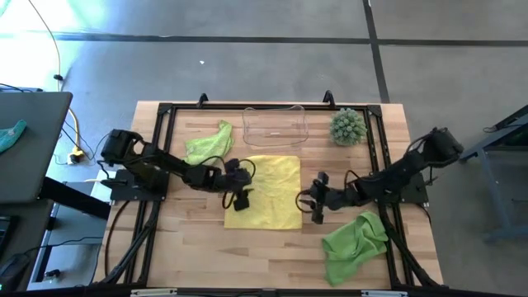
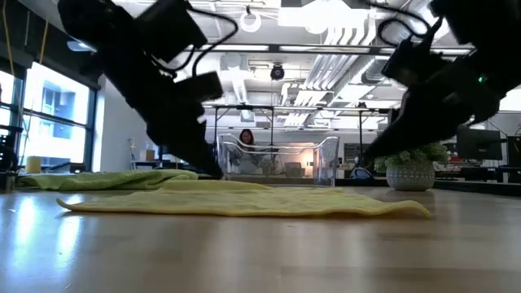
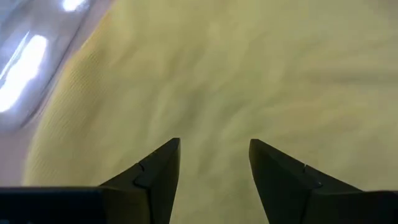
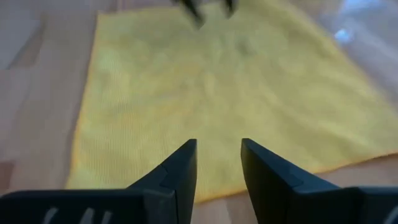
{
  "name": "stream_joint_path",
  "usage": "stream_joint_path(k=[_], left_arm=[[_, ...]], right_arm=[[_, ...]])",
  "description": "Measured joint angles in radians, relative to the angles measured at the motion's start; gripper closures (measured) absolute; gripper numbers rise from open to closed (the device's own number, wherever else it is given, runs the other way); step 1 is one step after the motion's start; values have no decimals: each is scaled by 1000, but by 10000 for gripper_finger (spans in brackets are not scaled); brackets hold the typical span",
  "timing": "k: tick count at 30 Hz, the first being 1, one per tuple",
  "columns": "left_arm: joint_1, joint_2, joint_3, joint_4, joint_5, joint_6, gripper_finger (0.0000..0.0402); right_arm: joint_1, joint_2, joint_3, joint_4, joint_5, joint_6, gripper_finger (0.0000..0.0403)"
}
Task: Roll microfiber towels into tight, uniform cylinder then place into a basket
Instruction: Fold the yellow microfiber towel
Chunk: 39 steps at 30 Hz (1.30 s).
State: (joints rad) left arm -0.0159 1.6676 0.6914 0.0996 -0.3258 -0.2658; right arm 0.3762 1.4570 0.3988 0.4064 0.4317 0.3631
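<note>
A: Inside the clear rounded plastic basket [image 1: 275,125]?
B: Nothing visible. Lying flat just before it, the soft square yellow microfiber towel [image 1: 268,191].
A: Grippers?
B: Left gripper [image 3: 214,163] over the towel, fingers spread. Right gripper [image 4: 219,158] at its edge, fingers parted, gripping nothing.

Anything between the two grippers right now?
Only the flat yellow towel spans the gap between the left gripper and right gripper; the high view shows nothing else there.

Bright yellow towel [image 1: 268,191], two lime green towels [image 1: 355,246], clear basket [image 1: 275,125], spiky green plant [image 1: 347,126], pale wooden table [image 1: 247,256].
</note>
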Motion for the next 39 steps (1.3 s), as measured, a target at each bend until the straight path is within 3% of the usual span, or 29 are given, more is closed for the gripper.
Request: stream_joint_path(k=[7,16,23,28,33,39], left_arm=[[38,19,2,-114,76,-167,220],[-48,22,-1,15,240,-444,220],[-40,-2,0,131,212,-372,220],[3,-31,0,117,199,-202,220],[39,-51,0,-51,114,-90,220],[47,-48,-1,-290,93,-185,220]], right_arm=[[-35,135,0,82,-94,64,284],[-34,174,2,73,-145,10,284],[-36,117,2,-28,-147,-55,284],[-33,36,-1,-19,-150,-47,284],[-27,33,0,32,-152,2,284],[-27,86,-2,0,-155,57,284]])
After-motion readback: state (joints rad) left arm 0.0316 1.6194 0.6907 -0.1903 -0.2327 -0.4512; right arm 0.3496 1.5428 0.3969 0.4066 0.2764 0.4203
